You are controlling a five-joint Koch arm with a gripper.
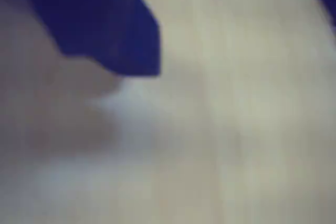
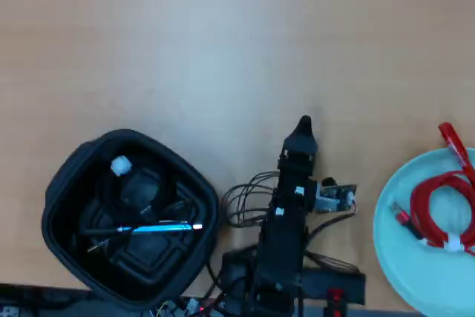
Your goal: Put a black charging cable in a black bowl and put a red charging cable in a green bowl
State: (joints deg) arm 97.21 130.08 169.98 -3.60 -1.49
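1. Bench (image 2: 185, 42): light wood surface. In the overhead view its upper half carries nothing.
2. Black bowl (image 2: 63, 183): deep, rounded-square, standing at the lower left of the overhead view.
3. Black cable (image 2: 130, 187): coiled inside the black bowl, toward the upper part of its floor. A white tie (image 2: 120, 164) shows at the top of the coil.
4. A blue, pen-like stick (image 2: 159, 226) with a pale tip also lies inside the black bowl, set roughly level across the lower part of the floor.
5. Green bowl (image 2: 401, 250): shallow, pale mint, at the lower right of the overhead view, partly cut by the frame edge.
6. Red cable (image 2: 438, 194): coiled in the green bowl. A white clip (image 2: 453, 243) binds the coil low on the ring, and one red end reaches up over the upper rim.
7. Arm (image 2: 286, 235): black, at the bottom centre, between the two bowls and apart from both. Loose thin wires loop beside it.
8. Tool (image 2: 304, 125): points toward the top of the overhead view, over bare bench. Only one narrow tip shows from above, so I cannot tell its opening. Nothing is seen in it.
9. Wrist view: badly blurred. A dark blue shape (image 1: 100, 19) fills the upper left over a pale surface; no further detail can be read.
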